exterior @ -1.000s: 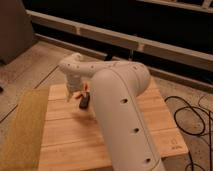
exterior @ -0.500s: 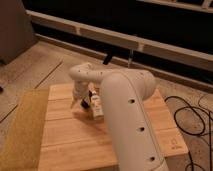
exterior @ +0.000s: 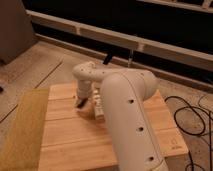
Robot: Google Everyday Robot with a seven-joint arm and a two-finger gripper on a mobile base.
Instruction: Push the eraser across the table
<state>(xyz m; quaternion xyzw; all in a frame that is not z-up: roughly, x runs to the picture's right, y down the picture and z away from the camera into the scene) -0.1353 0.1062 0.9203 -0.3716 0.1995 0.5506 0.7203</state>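
Observation:
My gripper [exterior: 81, 102] hangs from the white arm [exterior: 125, 115] and sits low over the left-centre of the light wooden table [exterior: 75, 142]. A small dark bit that looks like the eraser [exterior: 78, 104] shows right at the gripper's lower left edge, touching or nearly touching it and mostly hidden. A pale cream block [exterior: 96, 107] lies just right of the gripper, partly behind the arm.
A yellow-tan mat [exterior: 22, 131] lies along the table's left side. A small dark mark [exterior: 173, 146] is near the table's front right corner. Black cables [exterior: 195, 117] lie on the floor to the right. A pale railing [exterior: 120, 42] runs behind the table.
The gripper has moved a little right and toward the near side over the table. The big arm link has shifted slightly right together with the wrist.

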